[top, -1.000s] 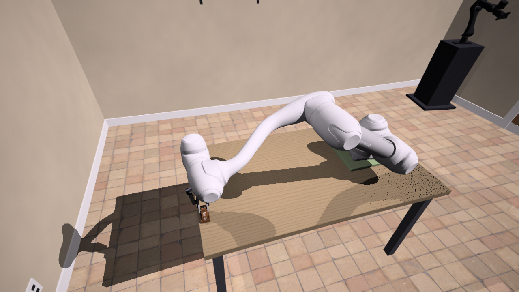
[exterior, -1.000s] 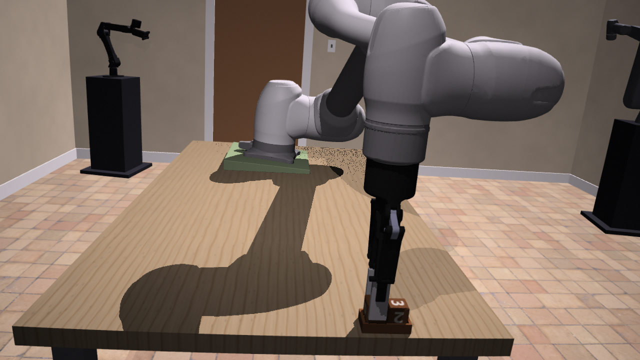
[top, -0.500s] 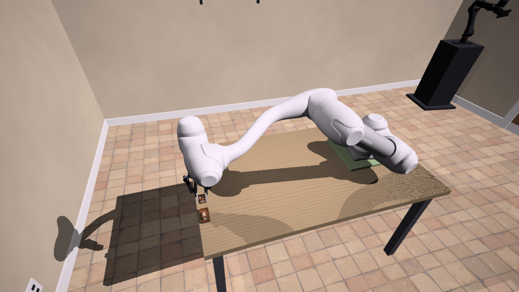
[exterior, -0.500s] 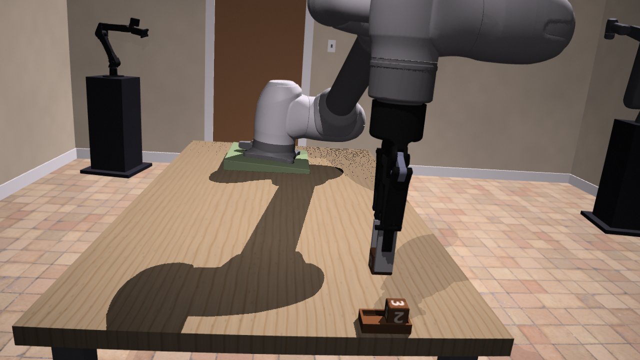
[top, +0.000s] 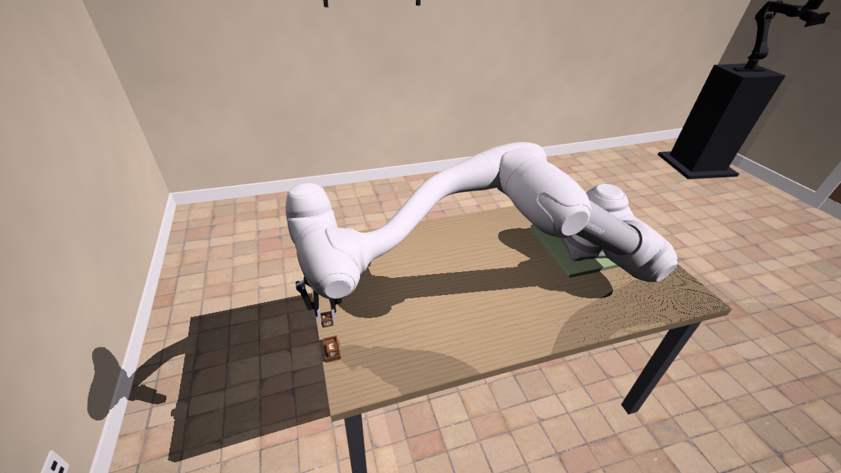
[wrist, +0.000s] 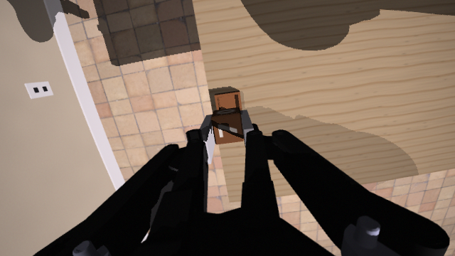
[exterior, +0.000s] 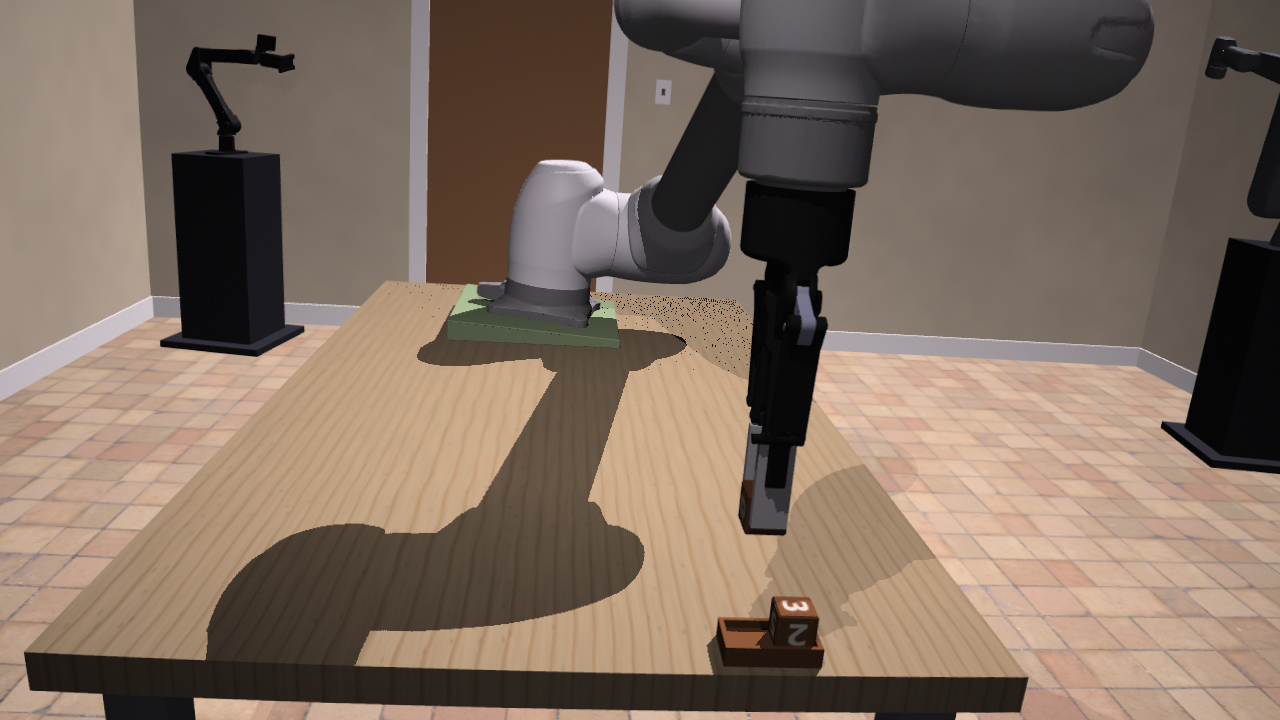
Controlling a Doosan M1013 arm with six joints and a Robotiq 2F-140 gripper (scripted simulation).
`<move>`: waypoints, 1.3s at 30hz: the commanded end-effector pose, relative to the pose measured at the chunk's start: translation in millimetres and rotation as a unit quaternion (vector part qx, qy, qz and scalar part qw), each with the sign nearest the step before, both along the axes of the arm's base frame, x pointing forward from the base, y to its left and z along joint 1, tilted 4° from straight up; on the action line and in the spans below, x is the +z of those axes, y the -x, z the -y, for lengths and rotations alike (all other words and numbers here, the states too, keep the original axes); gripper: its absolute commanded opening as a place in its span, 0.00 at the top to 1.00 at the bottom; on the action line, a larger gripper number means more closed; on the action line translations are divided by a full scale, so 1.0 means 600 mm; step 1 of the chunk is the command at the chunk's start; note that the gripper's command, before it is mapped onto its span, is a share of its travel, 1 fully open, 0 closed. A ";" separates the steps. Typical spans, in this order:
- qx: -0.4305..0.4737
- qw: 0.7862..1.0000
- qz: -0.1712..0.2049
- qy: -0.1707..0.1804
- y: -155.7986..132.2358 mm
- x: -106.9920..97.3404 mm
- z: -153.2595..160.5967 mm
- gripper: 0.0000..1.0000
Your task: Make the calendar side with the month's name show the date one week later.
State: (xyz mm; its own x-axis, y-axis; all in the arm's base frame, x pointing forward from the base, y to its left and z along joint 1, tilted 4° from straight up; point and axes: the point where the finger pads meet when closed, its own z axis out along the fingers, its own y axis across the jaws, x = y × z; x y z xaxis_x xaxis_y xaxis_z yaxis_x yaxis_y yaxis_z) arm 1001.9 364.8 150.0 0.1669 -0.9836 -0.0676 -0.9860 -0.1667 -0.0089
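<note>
Pinches the held cube (top: 326, 321) (exterior: 744, 512) (wrist: 229, 138) in the gripper (top: 326, 318) (exterior: 760, 503) (wrist: 227, 123), above and far of the tray (top: 334, 359) (exterior: 765, 657) (wrist: 227, 101), facing the bare slot left of the other cube (top: 330, 345) (exterior: 793, 621) in the exterior view.

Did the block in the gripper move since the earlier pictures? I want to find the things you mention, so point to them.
Yes, the block (top: 326, 320) (exterior: 746, 508) (wrist: 229, 131) went up out of the tray (top: 332, 357) (exterior: 769, 655) (wrist: 228, 101), away from the numbered block beside it (top: 330, 347) (exterior: 793, 620).
</note>
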 end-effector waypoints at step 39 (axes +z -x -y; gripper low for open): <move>-0.668 0.743 -0.046 0.001 -0.047 -0.030 0.225 0.75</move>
